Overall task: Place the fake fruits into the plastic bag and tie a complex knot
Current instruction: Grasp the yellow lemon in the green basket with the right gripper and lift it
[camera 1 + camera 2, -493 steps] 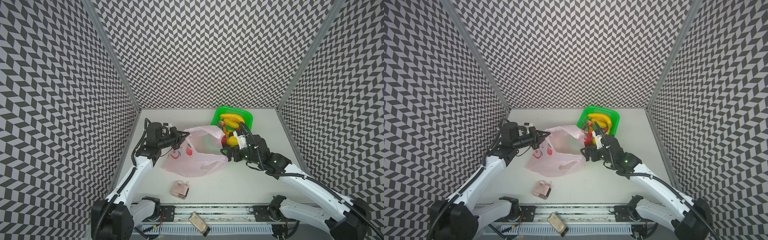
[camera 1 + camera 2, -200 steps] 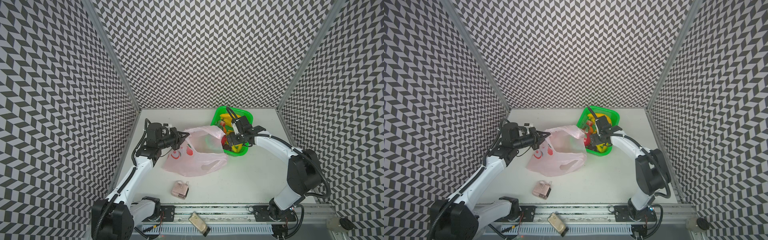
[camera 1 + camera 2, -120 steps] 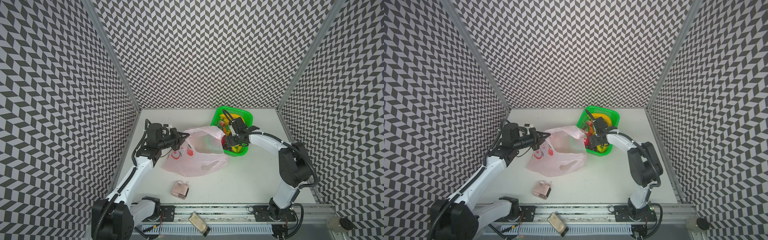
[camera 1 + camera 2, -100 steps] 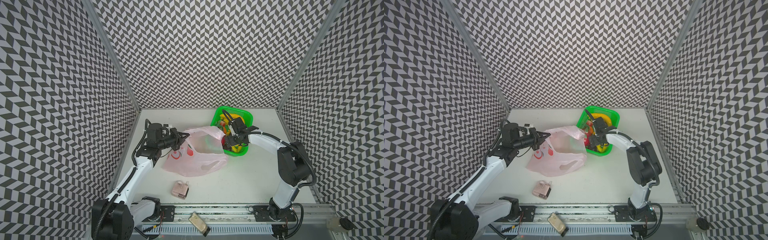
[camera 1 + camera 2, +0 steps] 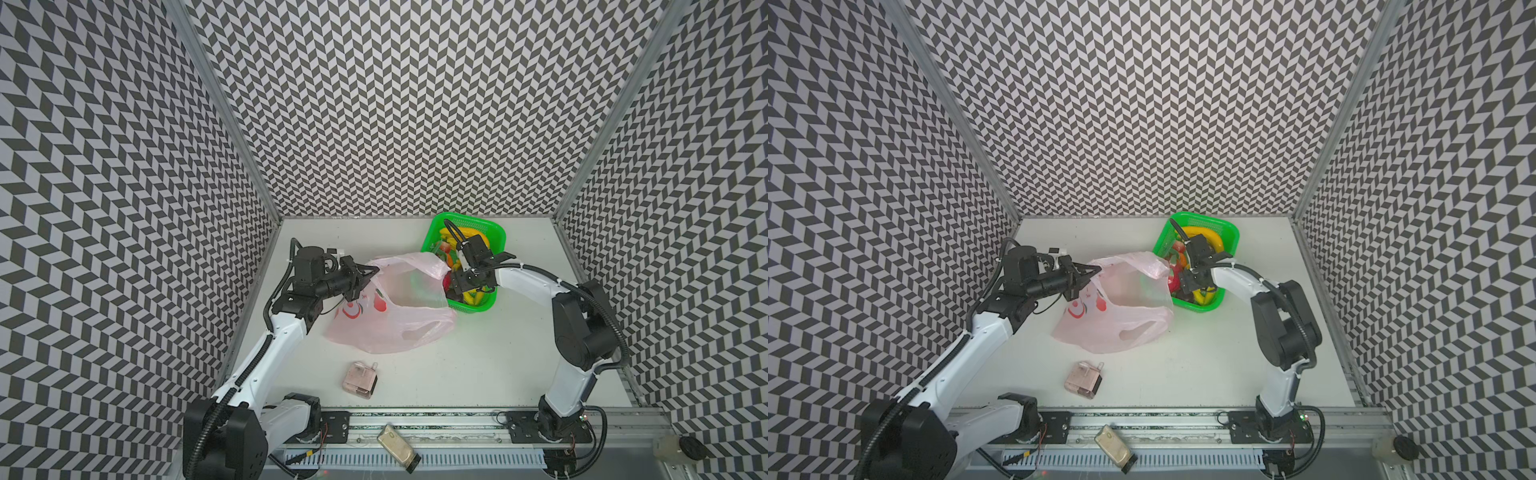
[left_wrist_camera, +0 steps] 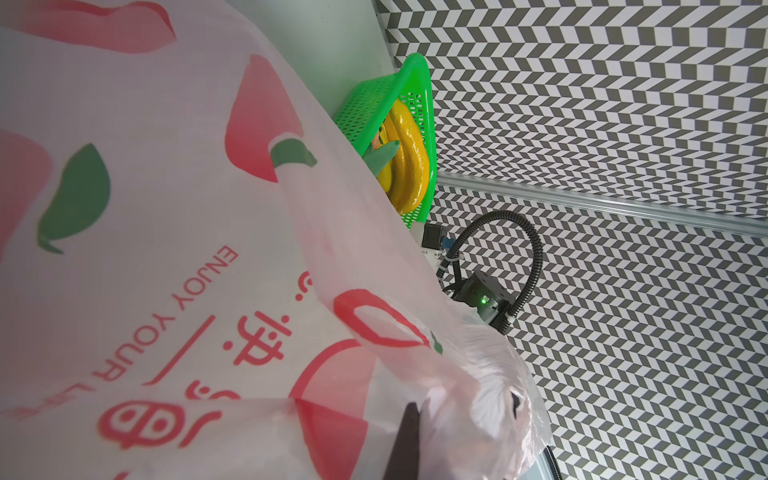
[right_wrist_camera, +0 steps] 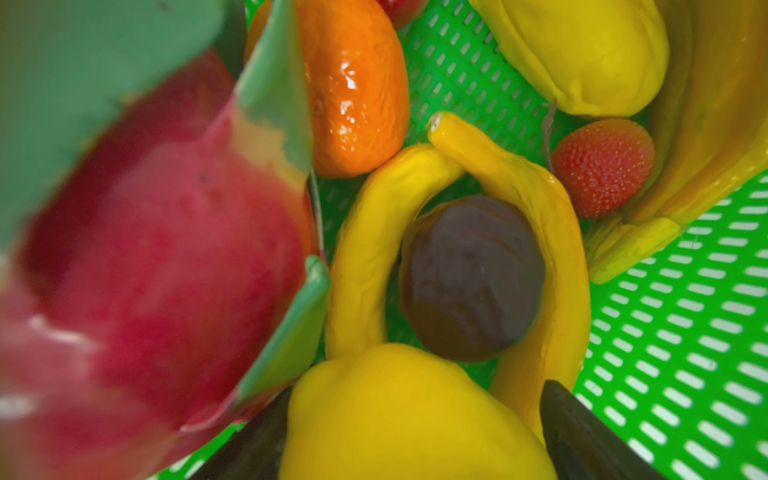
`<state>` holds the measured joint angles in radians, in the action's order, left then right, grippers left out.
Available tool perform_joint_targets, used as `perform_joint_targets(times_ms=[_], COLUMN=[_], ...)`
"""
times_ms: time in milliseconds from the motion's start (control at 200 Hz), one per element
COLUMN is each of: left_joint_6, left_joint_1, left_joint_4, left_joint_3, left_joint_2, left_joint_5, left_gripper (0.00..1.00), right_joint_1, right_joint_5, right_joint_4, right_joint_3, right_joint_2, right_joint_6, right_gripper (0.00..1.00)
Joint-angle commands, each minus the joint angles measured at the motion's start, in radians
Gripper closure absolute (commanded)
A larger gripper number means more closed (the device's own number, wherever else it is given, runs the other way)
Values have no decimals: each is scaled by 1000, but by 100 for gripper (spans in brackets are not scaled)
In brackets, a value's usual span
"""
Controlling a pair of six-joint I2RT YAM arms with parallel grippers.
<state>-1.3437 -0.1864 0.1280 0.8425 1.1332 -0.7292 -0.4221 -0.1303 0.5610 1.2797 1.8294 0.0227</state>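
The pale pink plastic bag [image 5: 395,316] [image 5: 1121,316] lies on the table with its mouth held up. My left gripper [image 5: 372,270] [image 5: 1096,269] is shut on the bag's rim film [image 6: 478,374]. The fake fruits lie in the green basket [image 5: 494,232] [image 5: 1229,232]: a pink dragon fruit [image 7: 166,249], an orange [image 7: 353,95], bananas [image 7: 540,208], a strawberry [image 7: 602,166] and a dark brown round one [image 7: 469,278]. My right gripper [image 5: 461,286] [image 5: 1187,286] [image 7: 411,415] reaches down into the basket. It is open, with its dark fingers [image 7: 582,436] on either side of a plump yellow fruit [image 7: 395,386].
A small pinkish clear box [image 5: 359,380] [image 5: 1082,381] stands in front of the bag. A tan object [image 5: 397,446] lies on the front rail. Patterned walls close in the left, back and right. The basket sits against the bag's right side.
My right arm swung from in front of the bag back over the basket and lowered its gripper among the fruits; its jaws have narrowed a little. The left gripper and bag stayed put.
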Motion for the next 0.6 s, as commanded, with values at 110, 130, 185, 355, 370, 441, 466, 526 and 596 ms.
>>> perform_joint_targets(times_ms=[110,130,185,355,370,441,466,526,596], left_joint_6=[-2,-2,-2,-2,-2,-2,-2,-2,-2], left_joint_1=[5,5,5,5,5,5,5,5,5], left_joint_4=[-13,-11,-11,-10,-11,-11,-10,-10,-10], left_joint_3=[-4,-3,-2,0,0,0,0,1,2], left_joint_2=[-12,-12,-11,-10,-10,-10,-10,-10,-10], left_joint_5=[-10,-10,-12,-13,-13,-13,-13,-13,-13], left_gripper=[100,100,100,100,100,100,100,100,100], right_joint_1=[3,5,6,13,13,16,16,19,22], right_joint_5=[8,9,9,17,17,18,18,22,30], right_joint_4=[-5,-6,-7,-10,-10,-12,-12,-13,-14], right_joint_3=[-13,-13,-14,-22,-23,-25,-28,-31,-32], right_joint_2=[-34,-38,-43,-58,-60,-68,-70,-77,-87], right_joint_6=[-6,-5,-3,0,1,1,1,3,5], right_gripper=[26,27,30,33,33,33,34,34,34])
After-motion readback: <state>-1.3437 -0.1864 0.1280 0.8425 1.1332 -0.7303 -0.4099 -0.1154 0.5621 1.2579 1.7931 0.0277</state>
